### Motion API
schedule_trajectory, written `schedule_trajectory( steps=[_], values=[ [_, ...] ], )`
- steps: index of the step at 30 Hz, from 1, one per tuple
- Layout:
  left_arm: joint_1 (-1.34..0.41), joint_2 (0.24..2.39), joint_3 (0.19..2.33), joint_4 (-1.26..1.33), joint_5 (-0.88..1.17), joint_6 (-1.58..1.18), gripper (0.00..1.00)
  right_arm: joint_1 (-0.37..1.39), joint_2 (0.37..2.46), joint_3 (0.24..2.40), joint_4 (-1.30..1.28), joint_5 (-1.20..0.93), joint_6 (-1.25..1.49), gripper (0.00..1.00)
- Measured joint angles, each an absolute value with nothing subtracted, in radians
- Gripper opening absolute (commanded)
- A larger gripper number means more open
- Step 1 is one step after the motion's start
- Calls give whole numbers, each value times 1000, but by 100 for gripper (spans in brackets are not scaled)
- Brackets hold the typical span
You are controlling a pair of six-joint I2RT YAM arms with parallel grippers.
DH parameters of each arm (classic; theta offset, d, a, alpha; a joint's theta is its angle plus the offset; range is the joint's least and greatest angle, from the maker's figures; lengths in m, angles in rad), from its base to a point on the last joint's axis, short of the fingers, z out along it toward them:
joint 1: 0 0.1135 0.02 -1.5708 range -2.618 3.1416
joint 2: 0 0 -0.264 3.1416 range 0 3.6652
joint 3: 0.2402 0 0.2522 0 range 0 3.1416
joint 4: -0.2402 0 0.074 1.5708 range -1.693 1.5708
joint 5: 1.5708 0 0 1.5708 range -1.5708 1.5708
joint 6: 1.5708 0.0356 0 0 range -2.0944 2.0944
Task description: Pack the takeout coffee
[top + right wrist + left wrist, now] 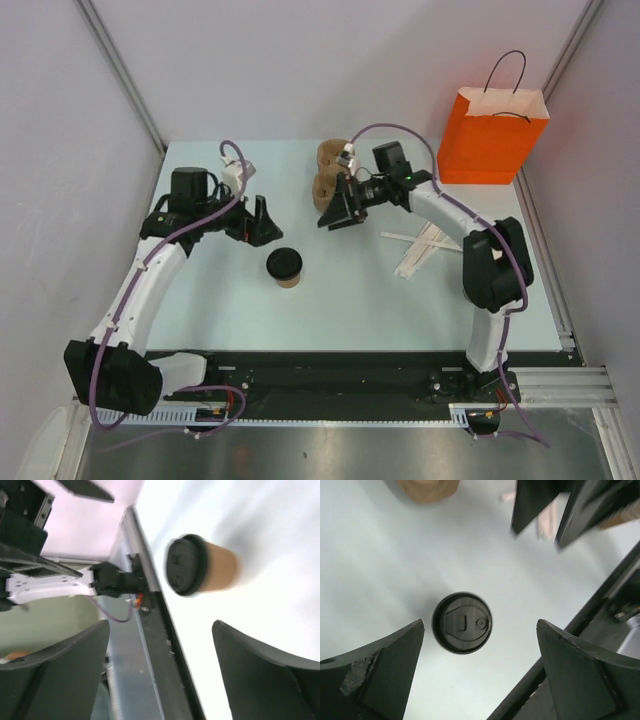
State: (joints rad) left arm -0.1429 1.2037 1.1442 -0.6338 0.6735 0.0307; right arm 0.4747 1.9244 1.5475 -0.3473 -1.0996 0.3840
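**Item:** takeout coffee (284, 267). Tan paper wall, black lid (462, 623) seated all round. Standing upright on the table (380, 300), near the middle, in front of and between both tools, touching neither.

**Left tool** (260, 222): spread wide, empty, hanging above and just behind the cup. From its wrist view, lid seen straight down between the fingers (385, 675), a little nearer the left one.

**Right tool** (337, 212): likewise spread, empty, angled toward the cup from the far right. Near it, not touching.

**Moulded-pulp carrier** (326, 160): at the far side of the table, partly hidden behind the right tool. Pockets not readable from here.

**Orange paper bag** (491, 135): upright in the far right corner.

**Wooden sticks** (420, 245): loose on the table, right of centre.

**Step in hand, as judged:** taking hold of the cup. Nothing packed yet.

**Handling notes:**
- Use one tool only; the left judged better placed.
- Centre over the lid before descending.
- Close on the tan wall below the lid rim, never on the lid alone; likely to pop off.
- Squeeze lightly; paper wall liable to buckle and spill.
- Lift straight and keep upright throughout.
- Pull the right tool clear of the carrier before the approach.
- Lower squarely into one pocket and release only once seated.
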Motion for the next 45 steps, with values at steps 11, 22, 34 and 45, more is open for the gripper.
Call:
schedule_trajectory(
  steps=[11, 22, 34, 45],
  values=[
    [-398, 1350, 1144, -725, 381, 159, 99, 336, 1793, 1461, -562, -977, 158, 96],
    [-479, 1456, 1159, -739, 235, 192, 100, 307, 1765, 1436, -581, -968, 137, 97],
    [-484, 1483, 1179, -726, 189, 196, 100, 292, 1765, 1427, -579, -969, 145, 97],
    [-513, 1460, 1186, -767, 185, 213, 100, 292, 1765, 1424, -570, -970, 165, 97]
  ],
)
